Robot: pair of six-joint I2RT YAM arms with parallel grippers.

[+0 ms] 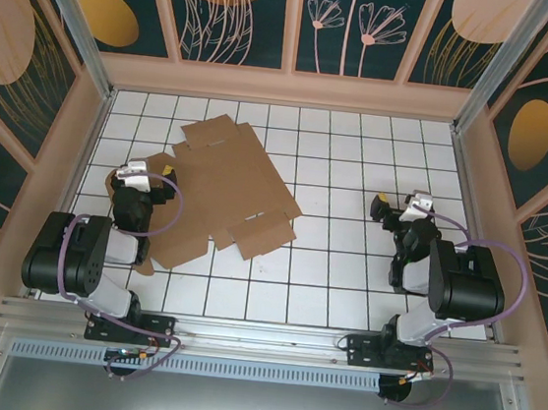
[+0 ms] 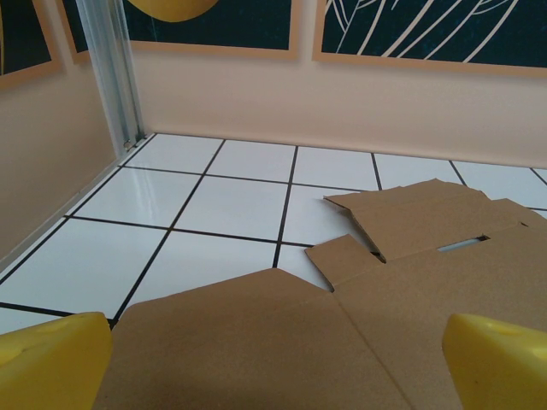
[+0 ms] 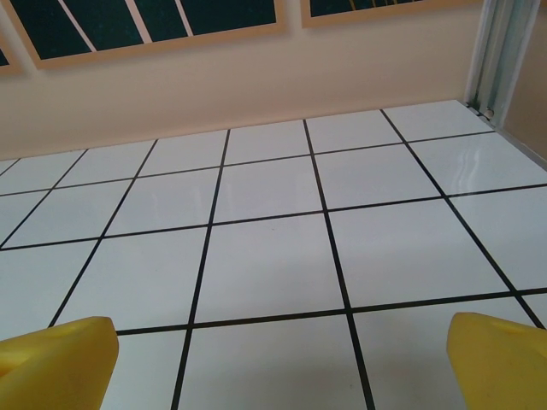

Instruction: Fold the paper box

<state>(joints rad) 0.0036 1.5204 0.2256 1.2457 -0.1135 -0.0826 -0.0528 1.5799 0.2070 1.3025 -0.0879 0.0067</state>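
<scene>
paper box (image 2: 367,316) below left fingers (image 2: 51,363) (spread), right fingers (image 3: 55,359) above tiles (image 3: 273,256)

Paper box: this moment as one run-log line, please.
paper box flat, unfolded | left fingers open, over box | right fingers open, over tiles

1. paper box (image 1: 226,195): plain brown cardboard, matt, unprinted, slightly fibrous face, with crisp creases and cut edges.
2. desk (image 1: 358,165) under the box: white tiles, glossy enough to show reflections, with thin black grid lines.
3. left claw (image 2: 278,363) at the box's left edge, right claw (image 3: 278,363) well right of the box: yellow fingers (image 2: 55,363), smooth, plastic look, faint sheen.
4. post (image 2: 111,77) left of the box: bare silvery metal, grooved.
5. wall (image 2: 342,94) behind the box: beige, matt.
</scene>
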